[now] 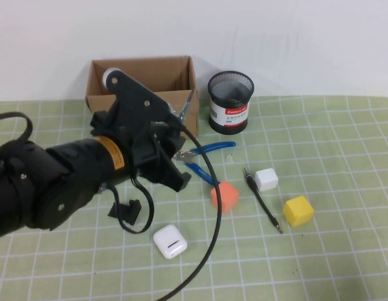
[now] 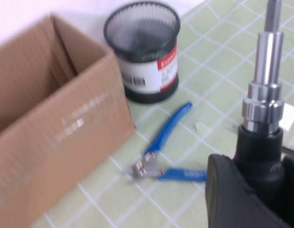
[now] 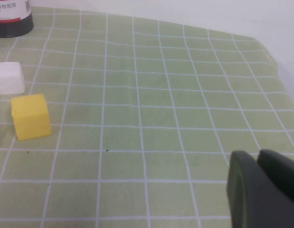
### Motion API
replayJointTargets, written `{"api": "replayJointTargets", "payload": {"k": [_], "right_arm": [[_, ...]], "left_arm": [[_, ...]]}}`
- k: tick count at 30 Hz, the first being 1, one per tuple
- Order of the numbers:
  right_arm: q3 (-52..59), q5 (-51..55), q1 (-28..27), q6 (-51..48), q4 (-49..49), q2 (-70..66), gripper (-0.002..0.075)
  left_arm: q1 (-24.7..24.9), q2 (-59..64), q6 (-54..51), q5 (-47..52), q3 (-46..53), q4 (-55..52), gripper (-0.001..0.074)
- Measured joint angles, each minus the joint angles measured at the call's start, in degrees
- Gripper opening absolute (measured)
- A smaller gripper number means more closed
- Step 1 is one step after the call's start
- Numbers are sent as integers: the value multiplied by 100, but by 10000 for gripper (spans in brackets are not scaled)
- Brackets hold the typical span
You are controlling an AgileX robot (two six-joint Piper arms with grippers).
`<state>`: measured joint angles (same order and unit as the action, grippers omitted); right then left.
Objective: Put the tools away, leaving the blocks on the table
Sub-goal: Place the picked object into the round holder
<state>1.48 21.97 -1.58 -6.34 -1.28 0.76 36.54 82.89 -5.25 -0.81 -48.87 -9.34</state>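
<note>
Left pincer (image 2: 261, 190) clamping thick screwdriver (image 2: 265, 90) near box (image 1: 159, 84), right pincer (image 3: 261, 190) parked

You have three blocks on the mat: one orange (image 1: 224, 196), one yellow (image 1: 298, 211), one white (image 1: 266, 179). You see three tools: one pair of blue-handled pliers (image 1: 205, 158), one thin precision screwdriver (image 1: 262, 200), one thick screwdriver (image 2: 262, 118) clamped in the left gripper (image 1: 175, 141). One cardboard box (image 1: 144, 81), one mesh cup (image 1: 230, 101), one earbud case (image 1: 169, 241).
</note>
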Motion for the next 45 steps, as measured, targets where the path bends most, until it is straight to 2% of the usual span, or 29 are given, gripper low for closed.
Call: {"api": "replayJointTargets", "payload": {"k": [4,8,11,16,21,28,31,36,45], "right_arm": [[0,0,0,0,0,0,-8],[0,0,0,0,0,0,-8],[0,0,0,0,0,0,-8],[0,0,0,0,0,0,-7],[0,0,0,0,0,0,-7],[0,0,0,0,0,0,-8],[0,0,0,0,0,0,-8],[0,0,0,0,0,0,-7],[0,0,0,0,0,0,-7]], "left_arm": [[-20,77,-23,-367,-60,-9,181],[-20,370,267,-1451,-205,-14,181],[-20,866,328,-2323,-468,-23,181],[-120,1841,630,-2950,-1226,-217,181],[-620,2750,1996,-3060,-2265,-1463,181],[-1253,3715,4410,-3417,-3681,-4521,181],[-1374,4050,5261,-3667,-4211,-5318,181],[-1413,4407,5781,-3812,-4854,-5866,180],[-1413,4853,5845,-3850,-5267,-5916,180]]}}
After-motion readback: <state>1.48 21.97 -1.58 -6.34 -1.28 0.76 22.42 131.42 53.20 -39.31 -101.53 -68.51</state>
